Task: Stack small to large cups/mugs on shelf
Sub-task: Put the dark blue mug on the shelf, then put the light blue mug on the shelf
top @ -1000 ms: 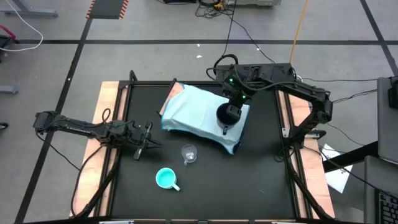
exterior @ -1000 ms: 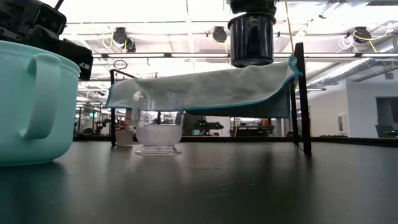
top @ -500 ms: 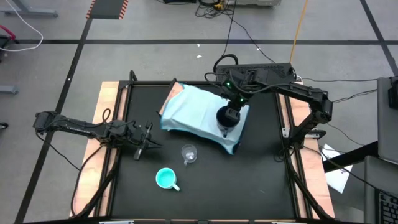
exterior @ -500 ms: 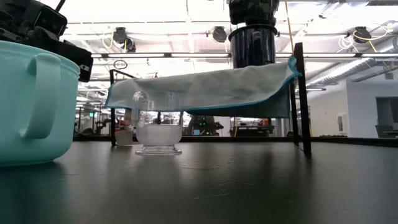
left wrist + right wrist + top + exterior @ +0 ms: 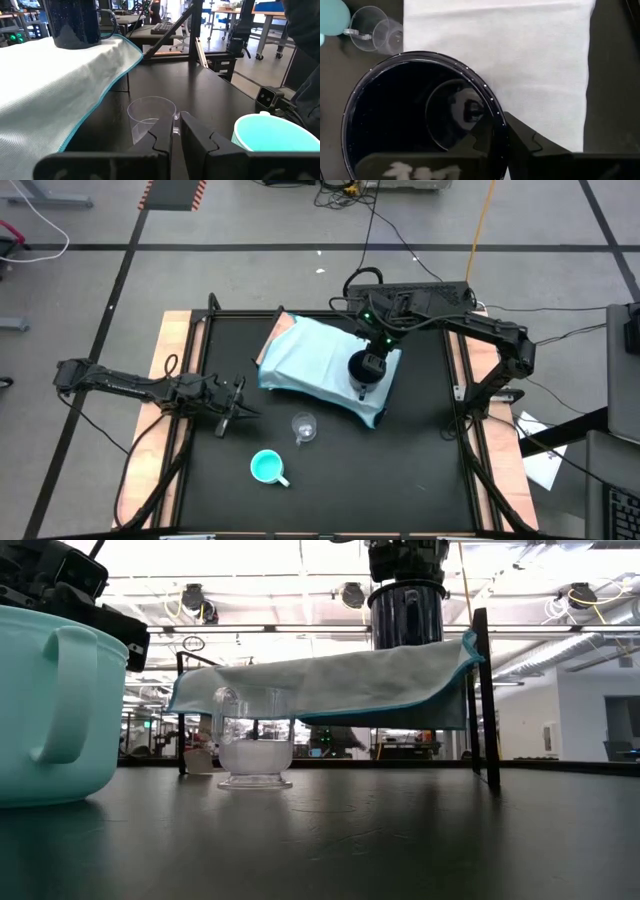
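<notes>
The black mug [image 5: 362,365] stands upright on the light blue shelf [image 5: 305,360], near its right end; it also shows in the low view [image 5: 405,615] and the left wrist view [image 5: 75,22]. My right gripper [image 5: 501,137] is above it, shut on its rim. The clear glass cup [image 5: 303,426] and the teal mug [image 5: 266,467] stand on the black tabletop in front of the shelf. My left gripper [image 5: 238,408] is shut and empty, low over the table to the left of the glass cup [image 5: 150,120]. My right gripper pinches the black mug's rim [image 5: 496,120], with one finger [image 5: 480,140] inside the mug and one [image 5: 532,145] outside. The fingers come from above, pointing down. The mug is upright with its bottom on the shelf's cloth [image 5: 400,652].
The shelf stands on thin black legs [image 5: 482,700] with open room beneath it. The teal mug [image 5: 50,705] is close to the low camera. The table's black frame rails [image 5: 460,370] run along both sides.
My right gripper has gone down with the black mug, which hung just above the shelf a second ago and now rests on the cloth. The mug has stayed upright and the hold is unchanged.
</notes>
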